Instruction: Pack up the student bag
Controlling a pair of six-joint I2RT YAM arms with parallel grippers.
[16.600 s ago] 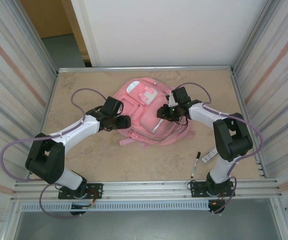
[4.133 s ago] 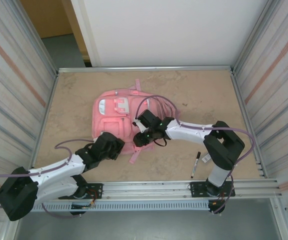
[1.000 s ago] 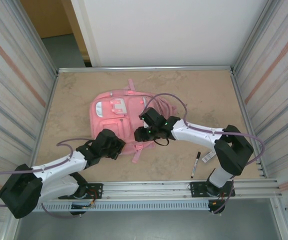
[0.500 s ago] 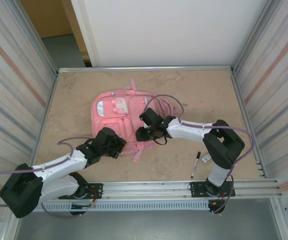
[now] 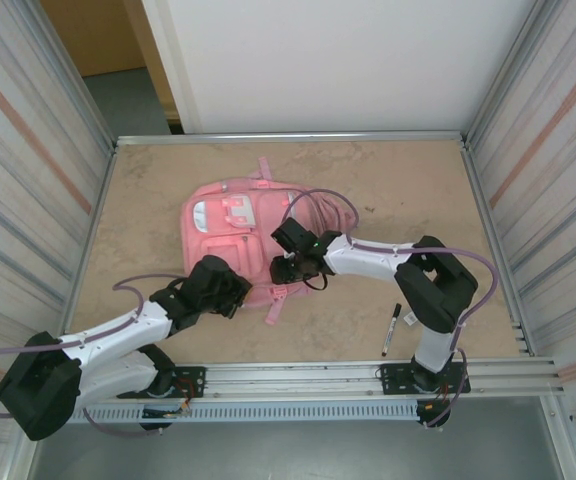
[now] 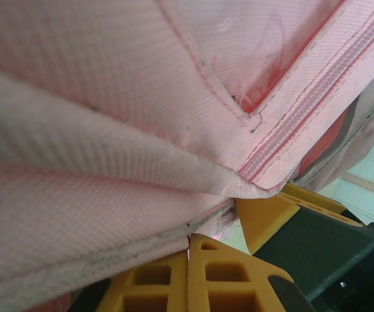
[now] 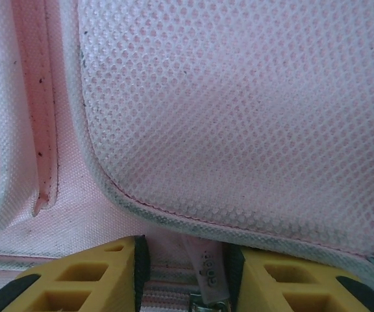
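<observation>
The student bag (image 5: 230, 228), a big pink backpack, lies flat at the table's middle left with its white patch to the far left. My left gripper (image 5: 234, 293) is at its near edge. In the left wrist view the yellow fingers (image 6: 216, 227) are shut on a fold of the bag's hem (image 6: 109, 97). My right gripper (image 5: 281, 271) rests on the bag's near right corner. In the right wrist view it (image 7: 187, 263) stands open over pink mesh (image 7: 239, 117), with a zip pull (image 7: 204, 270) lying between the fingers, against the right pad.
A black marker (image 5: 392, 329) and a small white object (image 5: 418, 311) lie on the table near the right arm's base. A loose pink strap (image 5: 273, 308) trails toward the near edge. Metal rails (image 5: 288, 137) wall the table in.
Over the last second the right gripper has shifted a little left and nearer on the bag. The left gripper has held its place. Since the oldest frame the bag has been turned and dragged nearer.
</observation>
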